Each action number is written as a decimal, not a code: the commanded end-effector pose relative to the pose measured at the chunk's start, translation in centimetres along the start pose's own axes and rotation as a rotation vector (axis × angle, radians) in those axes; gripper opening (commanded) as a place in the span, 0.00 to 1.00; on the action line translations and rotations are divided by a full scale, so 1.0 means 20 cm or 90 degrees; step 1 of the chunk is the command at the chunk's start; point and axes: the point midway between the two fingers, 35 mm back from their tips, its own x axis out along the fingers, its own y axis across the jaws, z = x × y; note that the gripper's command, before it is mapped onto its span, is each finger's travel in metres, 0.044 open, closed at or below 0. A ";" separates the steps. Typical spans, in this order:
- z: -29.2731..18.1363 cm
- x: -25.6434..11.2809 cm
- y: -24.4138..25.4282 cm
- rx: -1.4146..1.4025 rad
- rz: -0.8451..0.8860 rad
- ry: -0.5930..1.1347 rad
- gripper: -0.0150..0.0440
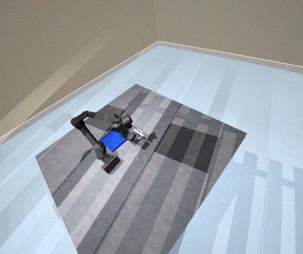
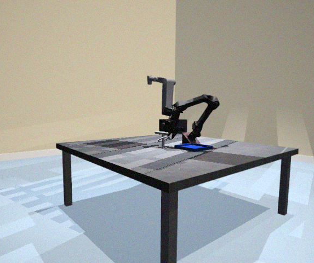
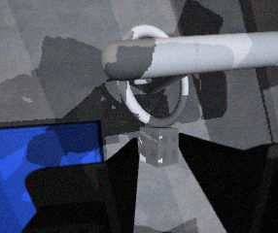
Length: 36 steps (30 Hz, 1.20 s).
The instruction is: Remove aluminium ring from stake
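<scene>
My gripper is shut on the small square tab of the aluminium ring. The ring is off the table, tilted, and still around the stake's upright post, a little below the cross-bar. In the wrist view the cross-bar passes over the ring and hides part of it; ring shows on both sides of the bar. Whether ring and bar touch cannot be told. The blue tray lies beside the stake, on the arm's side, with no ring in it.
The cross-bar sticks out sideways above the ring, close in front of the fingers. The arm's base stands near the tray. A grey jointed stand with a black box shows behind the arm in the exterior view.
</scene>
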 end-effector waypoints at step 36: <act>0.02 -0.10 0.07 -0.014 -0.069 -0.013 0.25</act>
